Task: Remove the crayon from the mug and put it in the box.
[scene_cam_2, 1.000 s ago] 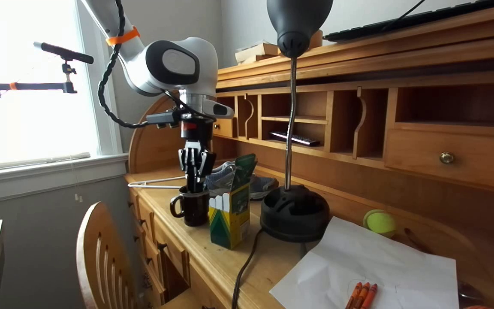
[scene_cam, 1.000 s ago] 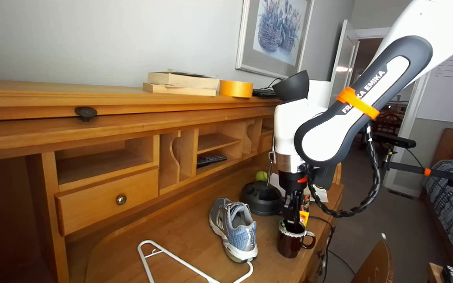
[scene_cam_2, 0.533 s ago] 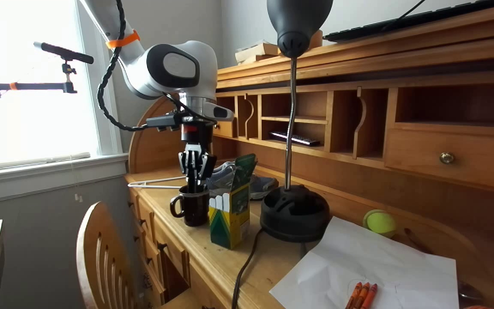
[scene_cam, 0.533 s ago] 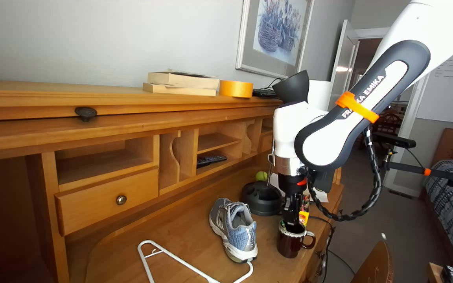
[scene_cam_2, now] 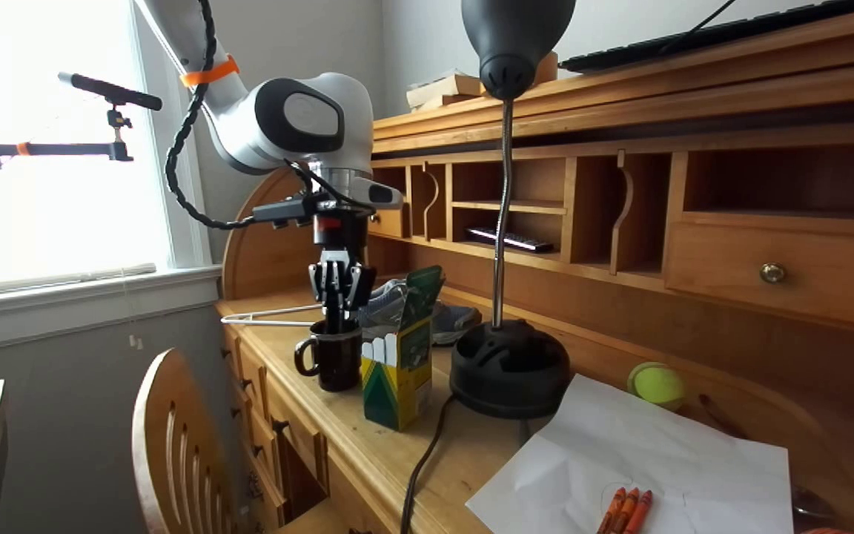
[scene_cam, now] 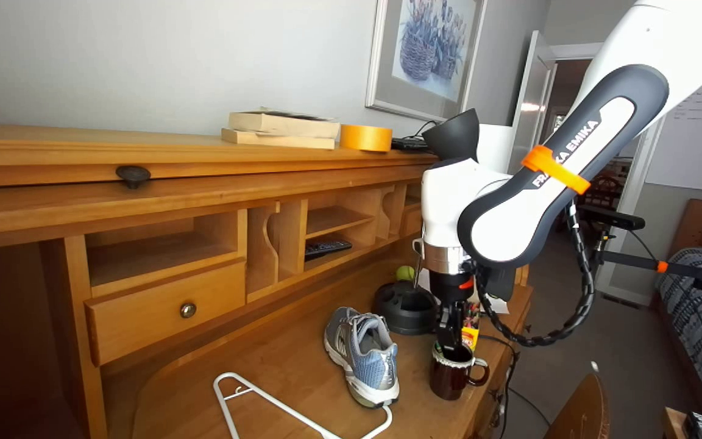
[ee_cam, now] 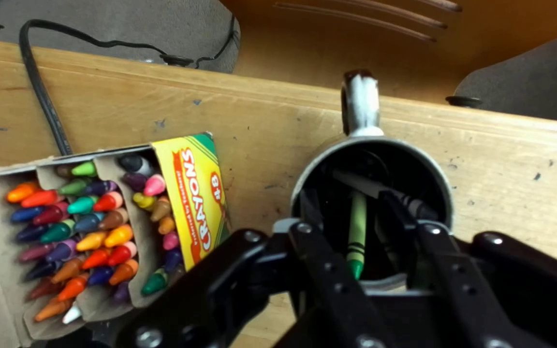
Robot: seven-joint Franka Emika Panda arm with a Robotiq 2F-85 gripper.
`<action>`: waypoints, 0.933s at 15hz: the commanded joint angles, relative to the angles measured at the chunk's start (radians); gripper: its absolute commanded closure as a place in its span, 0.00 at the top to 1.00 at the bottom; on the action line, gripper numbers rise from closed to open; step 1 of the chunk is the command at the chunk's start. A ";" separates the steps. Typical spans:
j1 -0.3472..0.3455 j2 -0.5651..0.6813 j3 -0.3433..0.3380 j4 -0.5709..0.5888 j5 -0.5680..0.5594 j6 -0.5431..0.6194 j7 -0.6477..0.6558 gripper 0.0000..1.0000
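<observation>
OK, our fingers (ee_cam: pixel 398 213) stand partway apart in the mug (scene_cam_2: pixel 339 363), green crayon (ee_cam: pixel 357 234) btwn w/ gaps, so prob. ungripped. We'd centre on it, squeeze gently, lift straight up, minding the grey crayon (ee_cam: pixel 363 183) near its far end. Box (ee_cam: pixel 191 198) reads "CRAYONS 48"; arm (scene_cam: pixel 528 198) "EMIKA", 1st word part-covered.

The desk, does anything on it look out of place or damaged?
Yes. On the desk, a shoe sits with a white hanger by its heel; both seem more suited to a closet. In the wrist view, the wood near the crayon box shows small dark marks, perhaps chips. I see no spill.
</observation>
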 commanded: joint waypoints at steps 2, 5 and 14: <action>0.015 0.013 -0.014 -0.003 -0.051 0.043 0.044 0.39; 0.017 0.018 -0.015 -0.001 -0.067 0.053 0.052 0.37; 0.028 0.030 -0.020 0.012 -0.098 0.051 0.064 0.33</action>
